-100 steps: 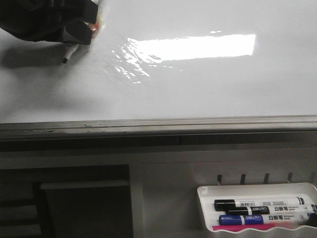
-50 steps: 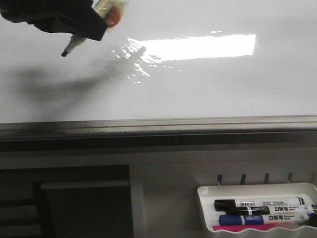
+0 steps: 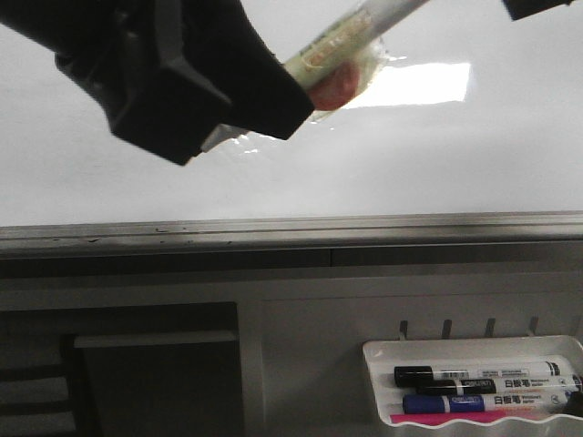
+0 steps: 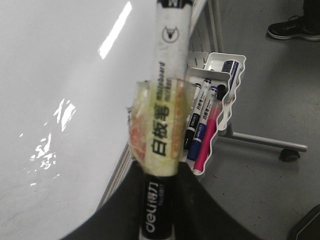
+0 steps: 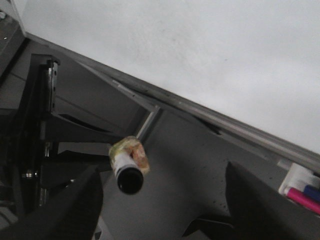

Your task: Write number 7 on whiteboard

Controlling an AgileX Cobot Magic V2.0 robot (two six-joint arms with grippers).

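Observation:
My left gripper point(image 3: 246, 109) fills the upper left of the front view, shut on a white marker point(image 3: 364, 36) wrapped in yellowish tape. The marker's tip is hidden behind the fingers. In the left wrist view the gripper point(image 4: 160, 200) clamps the marker point(image 4: 167, 100) by its black end. The whiteboard point(image 3: 410, 155) lies behind it, glossy with glare. The number 7 is out of view. A dark bit of my right gripper point(image 3: 537, 7) shows at the top right. In the right wrist view it point(image 5: 160, 200) stands open, with the marker's butt end point(image 5: 127, 170) between its fingers, untouched.
The board's grey bottom rail point(image 3: 291, 228) runs across the front view. Below it at the right hangs a white tray point(image 3: 383, 350) holding black, blue and pink markers point(image 3: 483, 375). A stand leg with a caster point(image 4: 286, 154) and a person's shoe point(image 4: 292, 27) are on the floor.
My left gripper has left the board's upper left and come right and toward the camera with the marker, hiding the tip. The right gripper has entered at the top right.

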